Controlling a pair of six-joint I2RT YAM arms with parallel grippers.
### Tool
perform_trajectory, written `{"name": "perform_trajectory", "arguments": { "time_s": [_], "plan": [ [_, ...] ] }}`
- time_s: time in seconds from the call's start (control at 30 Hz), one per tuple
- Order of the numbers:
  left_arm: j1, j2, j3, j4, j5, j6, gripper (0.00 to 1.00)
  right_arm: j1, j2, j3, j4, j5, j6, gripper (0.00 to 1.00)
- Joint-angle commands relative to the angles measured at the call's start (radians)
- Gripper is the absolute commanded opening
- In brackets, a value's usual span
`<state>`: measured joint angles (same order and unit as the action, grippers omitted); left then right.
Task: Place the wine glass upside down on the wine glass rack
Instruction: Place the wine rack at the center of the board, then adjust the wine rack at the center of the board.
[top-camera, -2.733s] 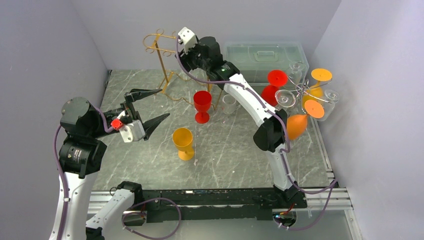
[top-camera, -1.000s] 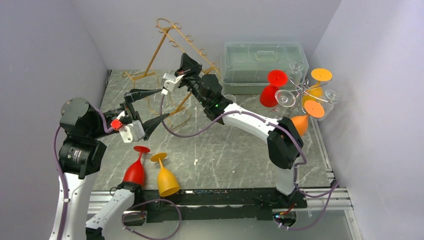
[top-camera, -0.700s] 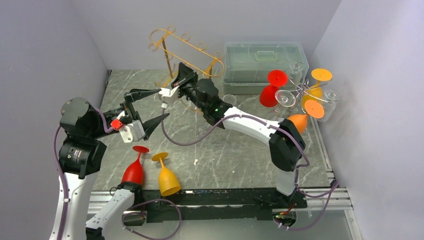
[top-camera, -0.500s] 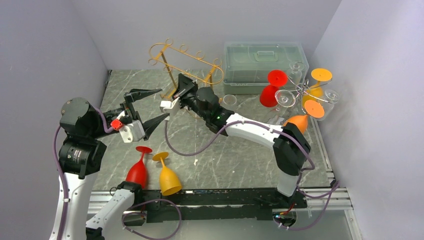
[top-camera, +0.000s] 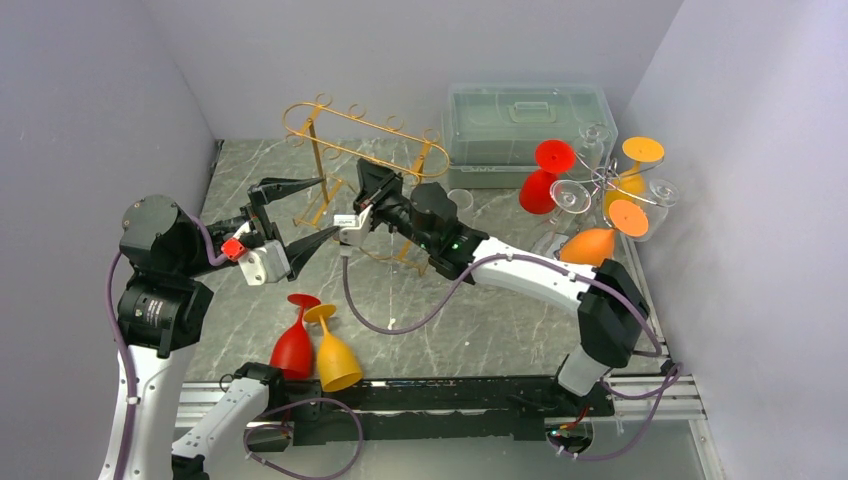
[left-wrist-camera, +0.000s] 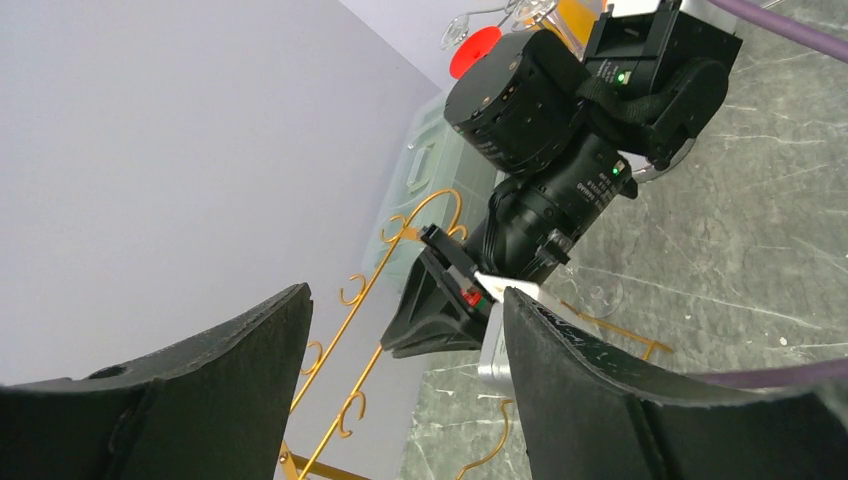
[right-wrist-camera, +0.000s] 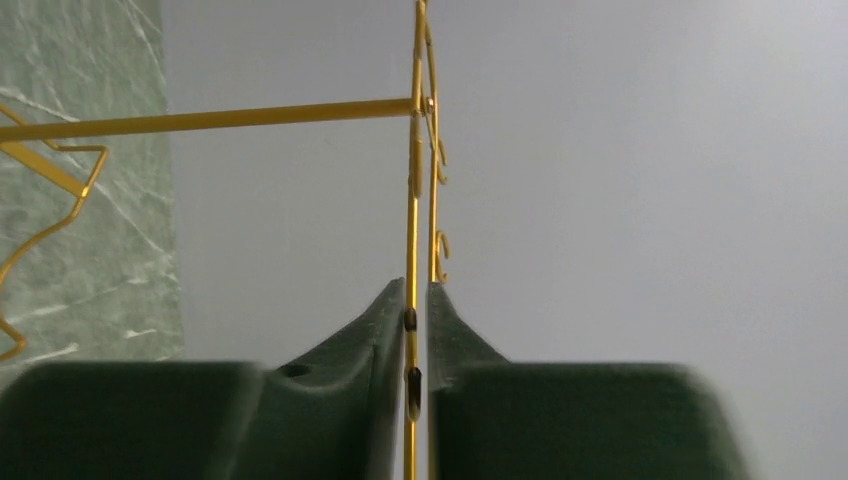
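A gold wire wine glass rack stands at the back centre of the table. My right gripper is shut on one of its thin gold rods, seen clamped between the pads in the right wrist view. A red wine glass and a yellow wine glass lie tipped over side by side at the near edge. My left gripper is open and empty, hovering left of the rack. The left wrist view looks between its fingers at the rack and the right gripper.
A clear lidded plastic box sits at the back right. A silver rack at the right holds red, orange and clear glasses. A clear glass stands by the right arm. An orange glass shows beside the arm's elbow.
The right arm swung the gold rack about and brought it nearer, still gripped. The red and yellow glasses went from upright to lying at the near edge. The left arm stayed still.
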<state>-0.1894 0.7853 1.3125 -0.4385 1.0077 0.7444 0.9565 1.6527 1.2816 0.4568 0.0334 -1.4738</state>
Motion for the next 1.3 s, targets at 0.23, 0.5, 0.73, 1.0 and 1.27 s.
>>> {"name": "perform_trajectory", "arguments": {
  "time_s": [0.23,0.5,0.73,1.0,1.27],
  "plan": [
    [0.001,-0.001,0.000,0.007,0.003,0.011,0.75,-0.008,-0.172,-0.129,0.116,0.004,0.118,0.73],
    [0.001,-0.001,0.000,0.007,0.003,0.011,0.75,0.027,-0.288,-0.055,-0.146,0.023,0.380,1.00],
    [0.001,-0.001,0.000,0.007,0.003,0.011,0.75,0.017,-0.252,0.340,-0.675,0.077,0.956,0.98],
    [0.001,-0.001,0.000,0.007,0.003,0.011,0.75,-0.169,0.103,1.008,-1.321,0.258,1.660,0.80],
    [0.001,-0.001,0.000,0.007,0.003,0.011,0.75,-0.412,-0.071,0.625,-1.142,-0.137,2.014,0.67]
  ]
}}
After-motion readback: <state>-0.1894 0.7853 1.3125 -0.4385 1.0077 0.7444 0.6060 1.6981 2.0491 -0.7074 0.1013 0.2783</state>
